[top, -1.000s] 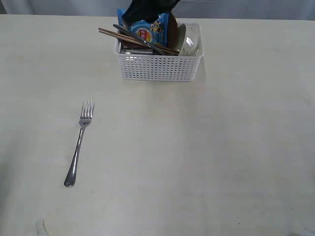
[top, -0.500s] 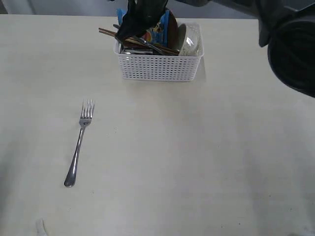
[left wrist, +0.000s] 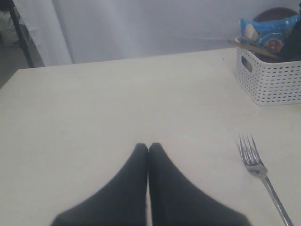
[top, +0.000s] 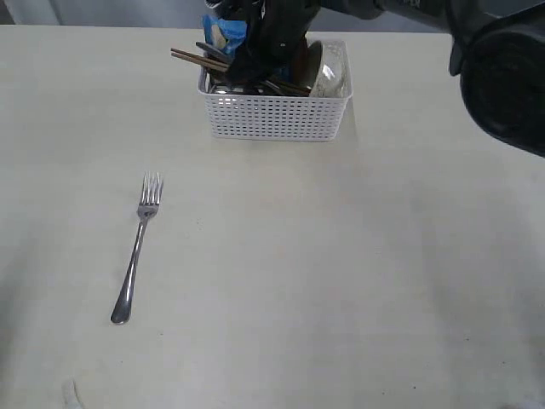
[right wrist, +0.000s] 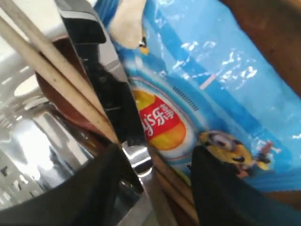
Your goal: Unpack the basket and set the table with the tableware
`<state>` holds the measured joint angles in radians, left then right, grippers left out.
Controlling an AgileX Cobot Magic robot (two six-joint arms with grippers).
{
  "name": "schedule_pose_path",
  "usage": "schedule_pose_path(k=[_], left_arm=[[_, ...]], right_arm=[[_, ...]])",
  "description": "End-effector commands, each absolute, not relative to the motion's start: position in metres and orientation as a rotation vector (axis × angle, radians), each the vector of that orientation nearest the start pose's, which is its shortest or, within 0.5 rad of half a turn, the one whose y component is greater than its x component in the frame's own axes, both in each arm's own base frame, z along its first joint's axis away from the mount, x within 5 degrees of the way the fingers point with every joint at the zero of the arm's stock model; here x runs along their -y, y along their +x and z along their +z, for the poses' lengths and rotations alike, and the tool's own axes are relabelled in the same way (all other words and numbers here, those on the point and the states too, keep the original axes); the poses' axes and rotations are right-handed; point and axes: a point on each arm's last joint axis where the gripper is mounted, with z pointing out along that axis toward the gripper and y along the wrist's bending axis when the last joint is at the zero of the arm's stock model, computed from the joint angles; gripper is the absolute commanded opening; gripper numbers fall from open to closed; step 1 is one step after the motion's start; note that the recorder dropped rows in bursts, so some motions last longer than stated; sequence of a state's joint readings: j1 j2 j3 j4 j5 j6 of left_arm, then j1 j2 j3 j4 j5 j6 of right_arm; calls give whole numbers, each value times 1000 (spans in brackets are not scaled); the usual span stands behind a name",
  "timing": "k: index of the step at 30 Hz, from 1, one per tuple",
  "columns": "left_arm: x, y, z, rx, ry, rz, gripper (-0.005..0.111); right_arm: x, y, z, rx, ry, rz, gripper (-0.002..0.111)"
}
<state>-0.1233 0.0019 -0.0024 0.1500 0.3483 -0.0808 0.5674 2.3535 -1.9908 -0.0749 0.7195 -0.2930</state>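
Observation:
The white basket (top: pixel 277 115) stands at the table's far middle, with chopsticks (top: pixel 192 58), a pale bowl (top: pixel 329 72) and a blue packet (top: pixel 223 30) sticking out. My right gripper (top: pixel 255 61) is down inside it. Seen from the right wrist, that gripper (right wrist: pixel 157 162) is open, and its fingers straddle the steel knife (right wrist: pixel 101 80) and the chopsticks (right wrist: pixel 47 70). Close by are the steel cup (right wrist: pixel 33 150), the packet (right wrist: pixel 202 80) and a brown plate (right wrist: pixel 268 37). The fork (top: pixel 136 247) lies alone on the table (top: pixel 341 281). My left gripper (left wrist: pixel 148 147) is shut and empty, near the fork (left wrist: pixel 256 165).
The right arm's dark bulk (top: pixel 502 68) hangs over the table's far right corner. In the left wrist view the basket (left wrist: pixel 270 80) is off to one side beyond the fork. A pale curtain backs the table's far edge.
The right gripper has sunk lower into the basket and shifted right across the blue packet. The fork and the basket have stayed put.

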Motion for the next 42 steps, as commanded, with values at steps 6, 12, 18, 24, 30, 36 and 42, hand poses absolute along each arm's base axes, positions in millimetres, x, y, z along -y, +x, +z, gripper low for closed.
schedule_pose_path(k=[6,12,18,24,30,36,42], left_arm=[[2,54,182,-1822,136,0,0],[2,54,182,-1822,136,0,0],[2,54,182,-1822,136,0,0],[2,54,182,-1822,136,0,0],[2,54,182,-1822,136,0,0],[2,54,182,-1822,136,0,0],[2,53,182,-1823,132,-7,0]], right_arm=[[-280,452,145,-2294,-1122,30,46],[-280,452,129,-2323,-1141,24,23],[-279,451,134,-2315,-1157,9,0],[-278,450,163,-2272,-1133,15,0],[-276,446,196,-2227,-1105,25,0],[-273,440,224,-2209,-1079,49,0],[-268,430,267,-2142,-1029,85,0]])
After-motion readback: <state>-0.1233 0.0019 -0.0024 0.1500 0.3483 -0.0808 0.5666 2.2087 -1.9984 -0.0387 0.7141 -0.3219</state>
